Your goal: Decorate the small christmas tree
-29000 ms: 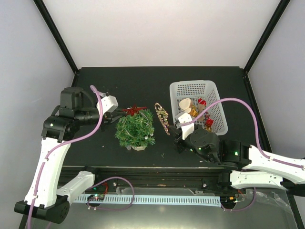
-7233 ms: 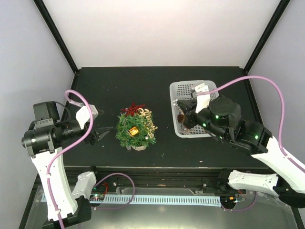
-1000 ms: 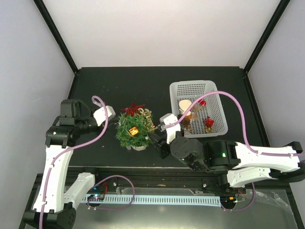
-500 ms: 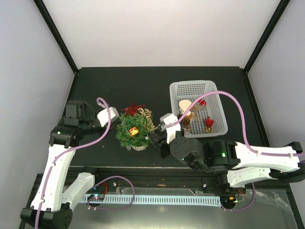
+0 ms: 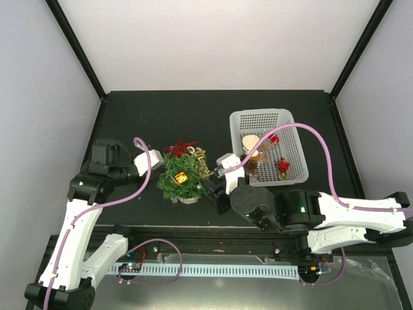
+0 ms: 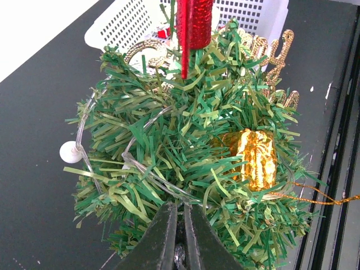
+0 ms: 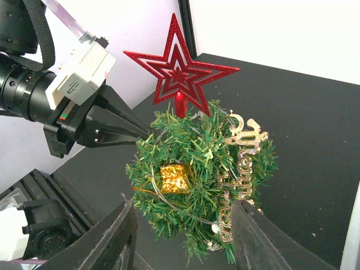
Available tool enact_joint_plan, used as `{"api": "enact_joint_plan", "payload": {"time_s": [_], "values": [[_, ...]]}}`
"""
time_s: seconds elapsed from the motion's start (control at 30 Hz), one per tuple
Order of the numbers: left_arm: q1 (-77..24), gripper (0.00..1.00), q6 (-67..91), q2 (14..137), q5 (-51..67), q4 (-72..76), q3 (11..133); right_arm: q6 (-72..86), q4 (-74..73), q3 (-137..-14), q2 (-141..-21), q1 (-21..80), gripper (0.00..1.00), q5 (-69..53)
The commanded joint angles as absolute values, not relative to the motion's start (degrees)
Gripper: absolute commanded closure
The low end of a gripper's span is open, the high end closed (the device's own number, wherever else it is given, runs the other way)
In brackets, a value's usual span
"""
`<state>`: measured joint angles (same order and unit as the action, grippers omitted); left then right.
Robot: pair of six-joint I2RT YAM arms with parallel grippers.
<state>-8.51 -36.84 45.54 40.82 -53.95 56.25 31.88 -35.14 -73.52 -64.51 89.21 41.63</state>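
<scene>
From above, the small christmas tree (image 5: pixel 182 177) stands upright on the dark tabletop (image 5: pixel 161 116), left of the white basket (image 5: pixel 258 115) and apart from it. My left tool (image 5: pixel 161 170) points at the tree from its left side, with its tip right at the edge of the branches. My right tool (image 5: pixel 210 189) sits high on the tree's right, between the tree and the basket.

Through my left wrist camera, my tool's two fingers are pressed together with nothing between them. Their joined tip sits at the fringe of the lowest needles, and I cannot tell whether it touches them. The tree fills the view just ahead. A gold gift box (image 6: pixel 256 157) hangs among the branches to the right. A thin wire string (image 6: pixel 140 169) with a white bead (image 6: pixel 68 152) loops across the left, and the stem of the red star (image 6: pixel 194 22) stands on top.

Through my right wrist camera, my tool's fingers stand apart and clamp nothing. The lower part of the tree shows between them, with a gap on the left only. The star crowns the tree and a gold script ornament (image 7: pixel 242 163) hangs down its right side. My left tool's closed tip meets the foliage from the left.
</scene>
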Motion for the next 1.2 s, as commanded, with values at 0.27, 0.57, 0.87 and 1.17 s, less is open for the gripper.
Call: {"api": "enact_joint_plan", "payload": {"time_s": [0.27, 0.57, 0.87, 1.17], "values": [[-9.5, 0.68, -35.4, 43.6, 37.2, -53.8, 57.2, 32.6, -34.8, -74.2, -64.8, 88.9, 0.52, 42.5], [-9.4, 0.56, -34.6, 41.3, 33.3, -54.0, 59.6, 32.8, -35.4, -74.3, -64.9, 88.9, 0.52, 42.8], [-9.4, 0.45, -34.7, 38.7, 31.9, -59.7, 63.8, 33.8, -36.7, -73.3, -63.7, 88.7, 0.51, 42.8], [-9.2, 0.39, -33.8, 32.4, 29.0, -69.9, 72.0, 34.6, -44.5, -72.1, -56.3, 87.7, 0.35, 43.4]]}}
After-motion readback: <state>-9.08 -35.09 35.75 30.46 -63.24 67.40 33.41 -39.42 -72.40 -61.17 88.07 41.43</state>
